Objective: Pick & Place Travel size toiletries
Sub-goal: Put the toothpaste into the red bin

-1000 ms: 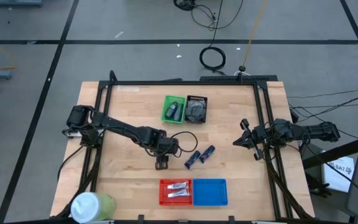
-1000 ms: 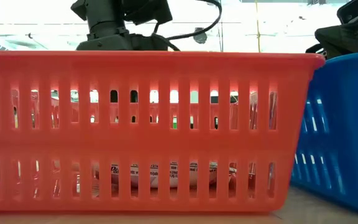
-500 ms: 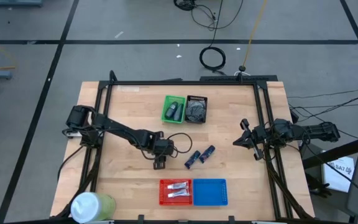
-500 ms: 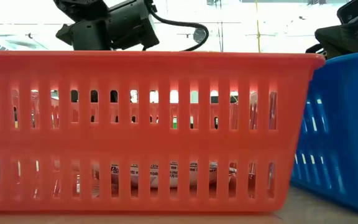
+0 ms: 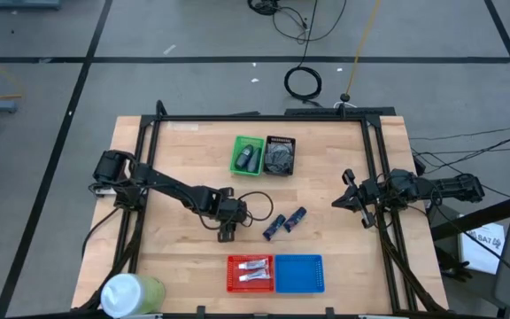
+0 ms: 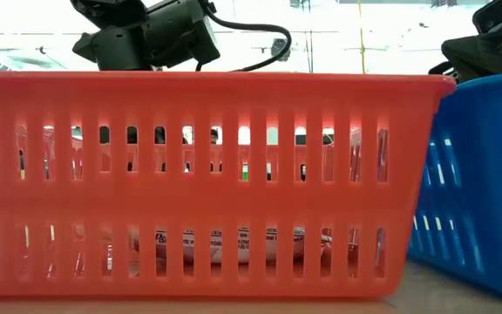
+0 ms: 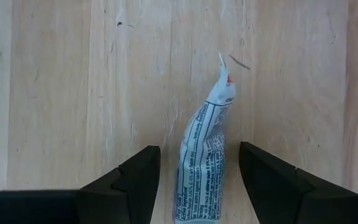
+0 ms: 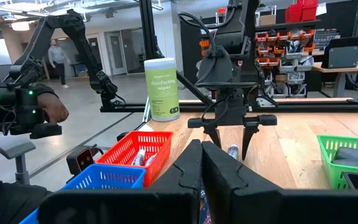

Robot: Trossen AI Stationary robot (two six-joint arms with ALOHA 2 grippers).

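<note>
Wooden worktop (image 5: 184, 142) is carrying four small trays, with the red tray (image 5: 250, 274) as the landmark at the near edge. White-silver tubes (image 5: 255, 268) are lying inside the red tray, and one is showing through its slats in the low view. A blue tray (image 5: 299, 274) is touching the red tray's right side. Two dark navy tubes (image 5: 284, 221) are lying side by side on the bare wood just beyond the red tray, towards the middle. Farther beyond, a green tray (image 5: 248, 155) holding grey pieces and a black tray (image 5: 280, 155) are sitting together. A large pale green-white cylinder (image 5: 127, 293) is standing left of the red tray at the worktop's corner.

The left gripper (image 5: 228, 232) is hanging just beyond the red tray's left end, its fingers (image 7: 132, 180) about half open, with a white-silver tube (image 7: 204, 155) between them, untouched in the wrist view. That tube is resting on the wood.

The right gripper (image 5: 351, 202) is waiting well to the right of the red tray, near the worktop's right edge, with its fingers (image 8: 188, 174) pressed closed together.
</note>
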